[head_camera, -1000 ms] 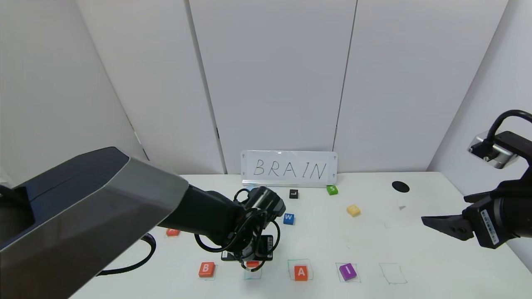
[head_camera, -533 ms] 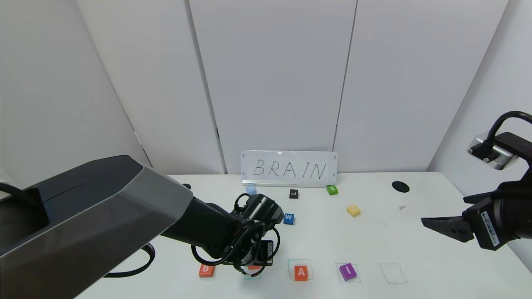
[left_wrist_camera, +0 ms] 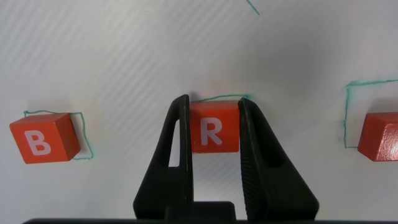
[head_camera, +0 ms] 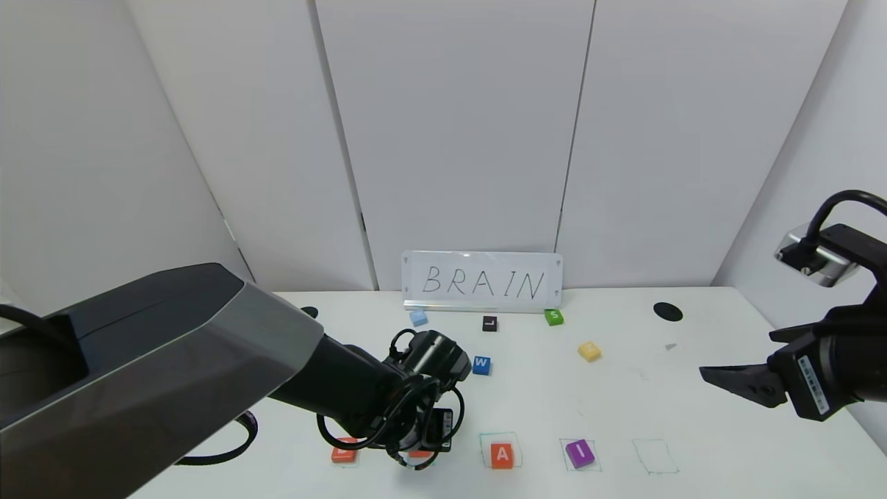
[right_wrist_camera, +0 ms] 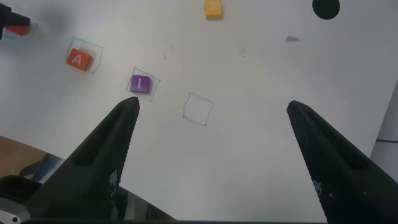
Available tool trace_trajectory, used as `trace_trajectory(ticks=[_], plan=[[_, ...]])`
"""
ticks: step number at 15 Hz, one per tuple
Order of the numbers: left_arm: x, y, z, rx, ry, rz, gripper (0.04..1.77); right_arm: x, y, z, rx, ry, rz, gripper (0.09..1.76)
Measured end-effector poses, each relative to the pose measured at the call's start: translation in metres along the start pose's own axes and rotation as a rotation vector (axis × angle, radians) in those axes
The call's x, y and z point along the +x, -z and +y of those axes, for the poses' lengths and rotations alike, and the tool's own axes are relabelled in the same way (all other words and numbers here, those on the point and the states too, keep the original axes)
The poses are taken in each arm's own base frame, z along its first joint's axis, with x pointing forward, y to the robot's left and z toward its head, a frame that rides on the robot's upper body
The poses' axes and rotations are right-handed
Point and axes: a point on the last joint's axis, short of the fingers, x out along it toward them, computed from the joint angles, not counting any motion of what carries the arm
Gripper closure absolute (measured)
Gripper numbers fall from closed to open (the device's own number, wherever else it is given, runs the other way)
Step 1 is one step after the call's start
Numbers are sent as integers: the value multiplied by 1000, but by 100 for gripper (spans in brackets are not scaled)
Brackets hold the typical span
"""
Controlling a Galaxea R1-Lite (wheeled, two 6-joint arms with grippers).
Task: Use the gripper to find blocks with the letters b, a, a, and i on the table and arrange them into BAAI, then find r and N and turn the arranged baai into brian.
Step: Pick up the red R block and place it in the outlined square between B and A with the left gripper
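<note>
My left gripper is shut on r, an orange-red block with a white R, held low over a green drawn square on the table. Of the blocks, B lies to one side of it and an orange-red block to the other. In the head view the left gripper hides most of r and part of B; A and purple I follow in the row. Yellow N lies farther back. My right gripper hovers open at the right.
A BRAIN sign stands at the back. Blue W, black L, green S and a light blue block lie loose. An empty drawn square sits right of I. A black hole is back right.
My left arm has come down and toward the near edge with r in its grip, now covering more of B. The right gripper has shifted slightly.
</note>
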Motion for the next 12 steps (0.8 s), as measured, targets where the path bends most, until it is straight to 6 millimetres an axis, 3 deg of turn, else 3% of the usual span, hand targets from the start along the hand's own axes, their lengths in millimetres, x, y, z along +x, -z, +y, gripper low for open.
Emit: trace_trajectory(ticks=[12], plan=[[4,7,-5,19,1,10,132,1,0,0,-1,-1,2,14]])
